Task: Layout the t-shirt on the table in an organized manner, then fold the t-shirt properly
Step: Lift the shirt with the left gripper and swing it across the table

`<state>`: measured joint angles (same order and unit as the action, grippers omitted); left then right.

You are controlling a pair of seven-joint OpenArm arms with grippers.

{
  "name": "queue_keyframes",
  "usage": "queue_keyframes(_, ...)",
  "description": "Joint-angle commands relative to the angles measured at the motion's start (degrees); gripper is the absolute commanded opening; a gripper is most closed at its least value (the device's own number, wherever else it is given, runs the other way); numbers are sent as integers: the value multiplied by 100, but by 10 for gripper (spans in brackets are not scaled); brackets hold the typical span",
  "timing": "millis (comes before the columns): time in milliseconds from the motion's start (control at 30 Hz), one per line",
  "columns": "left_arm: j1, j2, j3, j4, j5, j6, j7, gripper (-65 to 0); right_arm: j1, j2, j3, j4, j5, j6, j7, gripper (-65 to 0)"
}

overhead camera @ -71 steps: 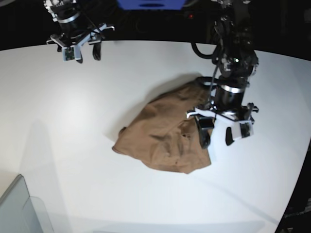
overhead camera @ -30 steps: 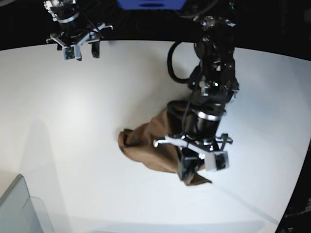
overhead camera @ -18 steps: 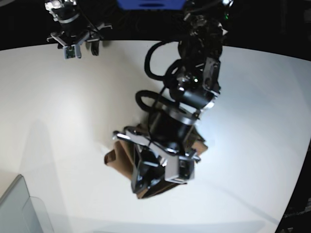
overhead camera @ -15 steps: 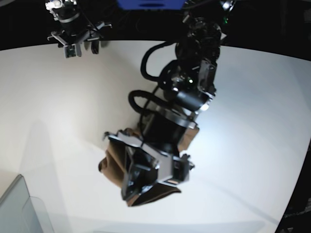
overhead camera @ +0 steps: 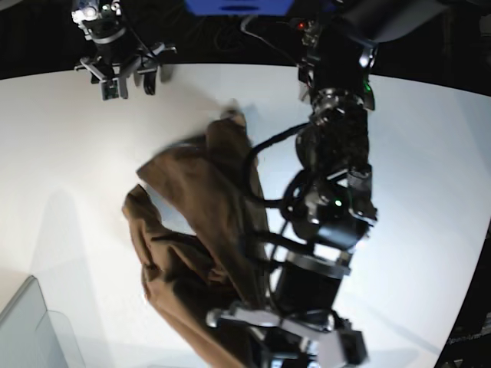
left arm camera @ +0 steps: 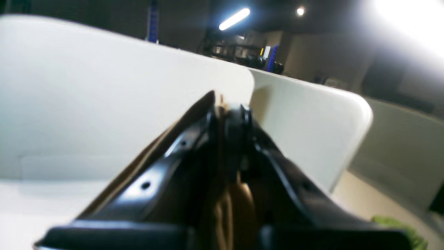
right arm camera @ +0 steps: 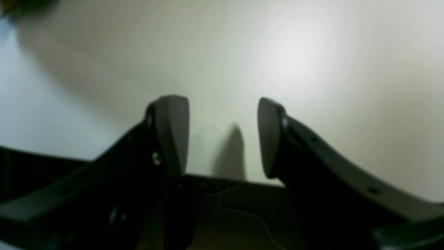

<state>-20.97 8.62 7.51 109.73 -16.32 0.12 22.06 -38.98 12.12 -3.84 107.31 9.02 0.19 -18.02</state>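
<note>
The brown t-shirt (overhead camera: pixel 192 230) hangs lifted off the white table (overhead camera: pixel 69 153), stretched into a long crumpled strip from the far middle to the near edge of the base view. My left gripper (overhead camera: pixel 265 341) is raised close to the camera at the bottom, shut on the shirt. In the left wrist view its fingertips (left arm camera: pixel 227 107) pinch brown t-shirt (left arm camera: pixel 239 201) cloth. My right gripper (overhead camera: pixel 123 73) hovers open at the table's far left. Its fingers (right arm camera: pixel 171 132) stand apart over bare table (right arm camera: pixel 295 59) and hold nothing.
A grey translucent bin corner (overhead camera: pixel 31 330) sits at the near left. The table's curved edge (overhead camera: pixel 430 77) runs along the back and right. The raised left arm (overhead camera: pixel 337 153) hides much of the table's right half.
My left arm has risen toward the camera and hauled the t-shirt up off the table. The crumpled heap is now a long hanging strip. The right gripper has barely moved.
</note>
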Motion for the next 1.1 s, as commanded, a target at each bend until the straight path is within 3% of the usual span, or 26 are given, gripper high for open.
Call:
queue_keyframes(0,-114,38,-324,-33,-122,28,-145,-647,-45,-65,1,96,-9,-5,92,-326)
queue_keyframes(67,53,21,-957,-463,-509,19,-136,-647,-27,-153,10,96,-9,-5,92,-326)
queue_keyframes(200,475,-638,-1819,-1668,-1371,19,-145,-647,87,-293,-16,96,-9,-5,83,-326)
queue_keyframes(333,906,-1315,-2171,-2714,-2294,19,-163,-647,131,-355,-25,96,-9,-5,83,-326)
queue_keyframes(467,1346,-1807,-2250,-3259,-2751,10,-189,-647,201,-355,-25,96,-9,-5,83,-326)
queue_keyframes(633,1855,-2001,-2417,-3294,-2804,-16,-198,-647,219,-355,-34,105,-9,-5,83,-326)
queue_keyframes(1067,2585,-2036,-3366,-3268,-2795,-34,-145,-647,958,-320,-1142,96,-9,3,83,-321)
